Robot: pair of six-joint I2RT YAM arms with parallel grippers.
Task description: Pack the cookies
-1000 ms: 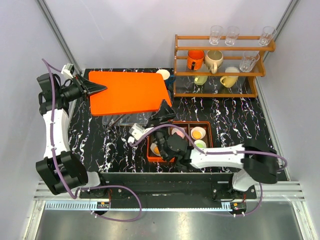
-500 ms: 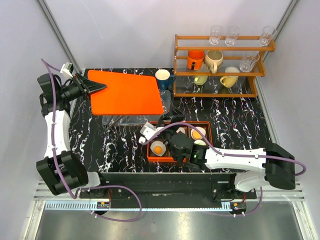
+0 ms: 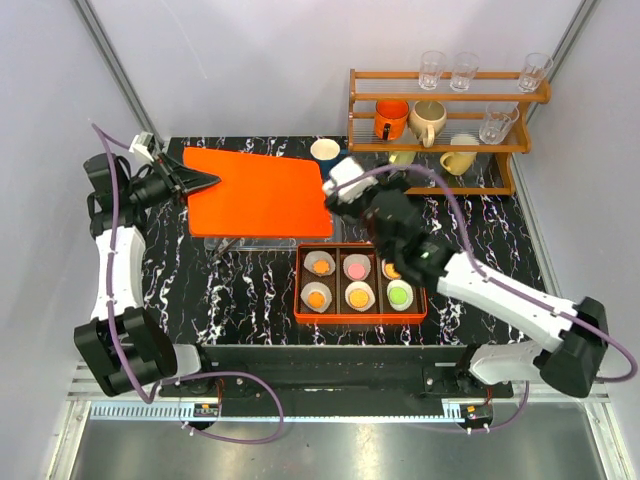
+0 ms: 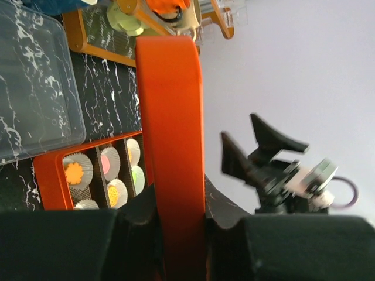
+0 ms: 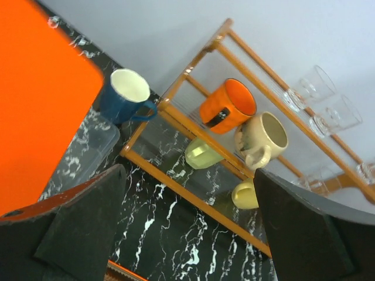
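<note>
The cookies lie in white liners in the six cells of an orange box (image 3: 300,285): orange (image 3: 318,267), pink (image 3: 356,268), green (image 3: 399,295), and others orange. Some also show in the left wrist view: orange (image 4: 74,173), pink (image 4: 106,162). My left gripper (image 3: 200,180) (image 4: 176,205) is shut on the edge of a flat orange lid (image 3: 260,193) (image 4: 170,117), held above the table behind the box. My right gripper (image 3: 375,188) (image 5: 188,170) hangs open and empty behind the box, beside the lid's right edge, facing the shelf.
A clear plastic container (image 3: 250,240) (image 4: 35,99) sits under the lid. A blue mug (image 3: 325,152) (image 5: 126,93) stands at the back. A wooden shelf (image 3: 440,130) (image 5: 193,126) with mugs and glasses fills the back right.
My right arm has risen off the box and swung back toward the shelf, uncovering all six cells. The lid in my left gripper has shifted slightly.
</note>
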